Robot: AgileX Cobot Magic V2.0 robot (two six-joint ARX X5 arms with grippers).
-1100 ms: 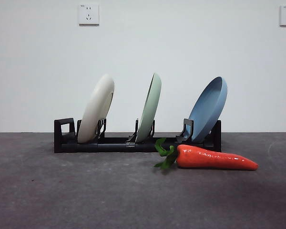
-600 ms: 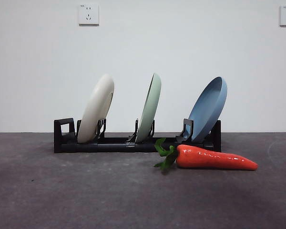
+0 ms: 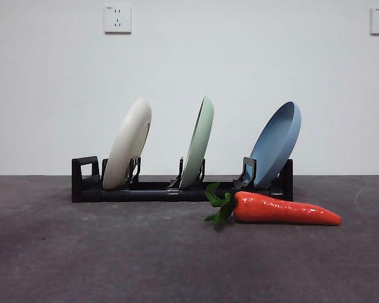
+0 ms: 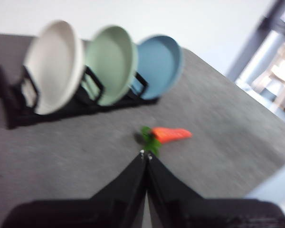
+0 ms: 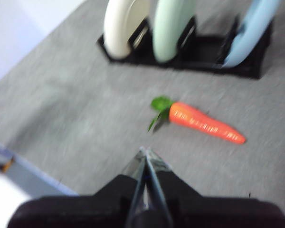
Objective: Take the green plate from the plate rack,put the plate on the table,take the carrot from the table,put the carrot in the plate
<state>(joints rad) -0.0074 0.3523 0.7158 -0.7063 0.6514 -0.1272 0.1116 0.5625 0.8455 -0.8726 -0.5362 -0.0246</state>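
The green plate (image 3: pixel 199 142) stands on edge in the middle slot of the black plate rack (image 3: pixel 151 188), between a cream-white plate (image 3: pixel 127 144) and a light blue plate (image 3: pixel 275 145). The carrot (image 3: pixel 284 210) lies on the dark grey table (image 3: pixel 114 252) in front of the rack's right end, leaves pointing left. Neither arm shows in the front view. My left gripper (image 4: pixel 145 155) is shut and empty, above the table, short of the carrot (image 4: pixel 171 135) and green plate (image 4: pixel 111 64). My right gripper (image 5: pixel 144 152) is shut and empty, short of the carrot (image 5: pixel 206 123).
Two wall sockets (image 3: pixel 117 19) sit high on the white wall behind the rack. In the left wrist view the table's edge and pale furniture (image 4: pixel 280 76) show beyond it. In the right wrist view the table's near edge (image 5: pixel 33 178) lies close to the gripper.
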